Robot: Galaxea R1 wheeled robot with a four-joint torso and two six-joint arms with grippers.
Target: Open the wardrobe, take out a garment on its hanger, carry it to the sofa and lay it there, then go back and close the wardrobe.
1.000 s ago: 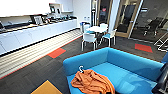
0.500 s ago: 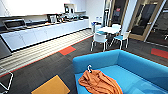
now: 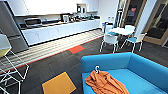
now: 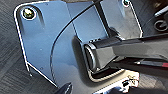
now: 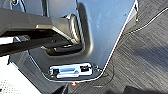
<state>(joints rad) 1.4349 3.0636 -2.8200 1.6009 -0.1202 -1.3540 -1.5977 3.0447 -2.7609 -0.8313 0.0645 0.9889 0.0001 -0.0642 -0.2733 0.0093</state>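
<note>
The orange garment lies crumpled on the seat of the bright blue sofa at the lower right of the head view. Its white hanger hook sticks up near the sofa's back. Nothing holds the garment. Both wrist views look down past the robot's own dark plate at grey carpet.
A yellow carpet square lies left of the sofa and a red one further off. White wire-frame chairs stand at the left edge. A round white table with chairs stands behind the sofa. A long white kitchen counter runs along the back wall.
The whole head view has shifted right as the camera turned left; the sofa and garment now sit further right in the picture, and the wire chairs have come into view.
</note>
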